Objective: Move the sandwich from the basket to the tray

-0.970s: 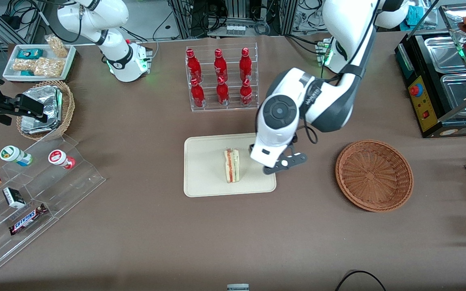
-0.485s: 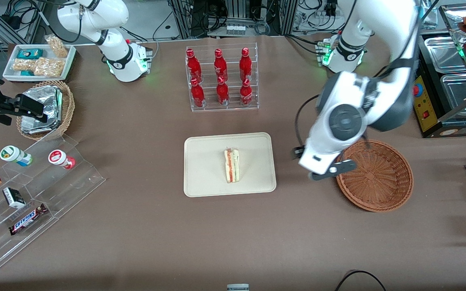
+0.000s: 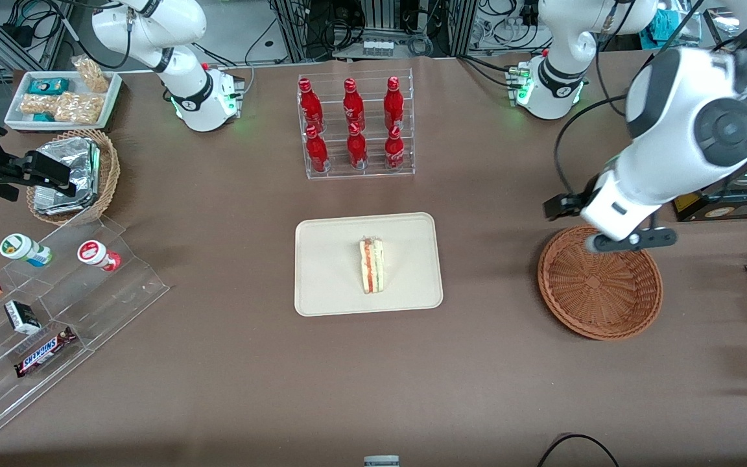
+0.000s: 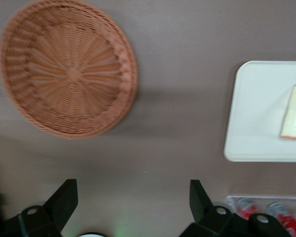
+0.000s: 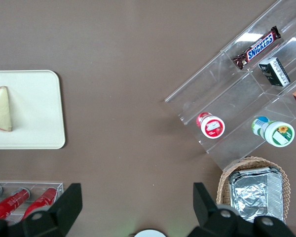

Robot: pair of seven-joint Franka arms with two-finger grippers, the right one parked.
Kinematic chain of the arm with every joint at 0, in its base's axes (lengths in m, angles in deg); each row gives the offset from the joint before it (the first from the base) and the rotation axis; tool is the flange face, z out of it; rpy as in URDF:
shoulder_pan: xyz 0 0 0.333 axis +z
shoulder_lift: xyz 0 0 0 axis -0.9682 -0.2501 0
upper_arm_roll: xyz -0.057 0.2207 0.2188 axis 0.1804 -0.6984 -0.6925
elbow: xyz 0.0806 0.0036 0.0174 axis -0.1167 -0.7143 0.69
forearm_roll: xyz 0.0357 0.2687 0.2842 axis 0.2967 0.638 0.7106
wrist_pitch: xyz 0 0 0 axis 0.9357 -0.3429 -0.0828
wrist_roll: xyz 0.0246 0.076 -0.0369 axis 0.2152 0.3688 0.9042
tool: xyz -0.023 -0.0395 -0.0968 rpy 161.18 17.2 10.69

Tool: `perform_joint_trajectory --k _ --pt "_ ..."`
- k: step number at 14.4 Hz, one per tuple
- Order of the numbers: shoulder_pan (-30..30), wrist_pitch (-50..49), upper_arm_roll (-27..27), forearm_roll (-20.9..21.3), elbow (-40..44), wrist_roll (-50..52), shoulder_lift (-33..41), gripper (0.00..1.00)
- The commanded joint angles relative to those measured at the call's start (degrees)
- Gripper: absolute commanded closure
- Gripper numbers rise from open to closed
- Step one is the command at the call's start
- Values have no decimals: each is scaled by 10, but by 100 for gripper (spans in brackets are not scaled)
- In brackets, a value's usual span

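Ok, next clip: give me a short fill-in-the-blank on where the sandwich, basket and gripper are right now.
1. The sandwich lies on the ____.
2. The basket holds ____.
3. The gripper, fingers wide ____, holds nothing.
4. The gripper hangs above the table, nearer the basket than the tray, and nearer the ____ rack than the basket is.

Missing words: tray; nothing; open; bottle

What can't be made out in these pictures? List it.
1. Left wrist view: the sandwich and the tray are cut off by the picture's edge.
2. Front view: the arm's wrist covers part of the basket rim and hides part of the gripper, which hangs open above the table by the basket.
3. Front view: the sandwich's filling is too small to identify.
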Motion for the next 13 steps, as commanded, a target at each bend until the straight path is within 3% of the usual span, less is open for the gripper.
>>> perform_joint_trajectory --k 1,4,9,13 --pt "69 -29 45 17 -6 -78 39 0" --pt "90 -75 33 16 26 -149 54 0" --pt "88 -79 -33 12 70 -175 63 0" --pt "85 -79 -42 12 72 -170 70 0"
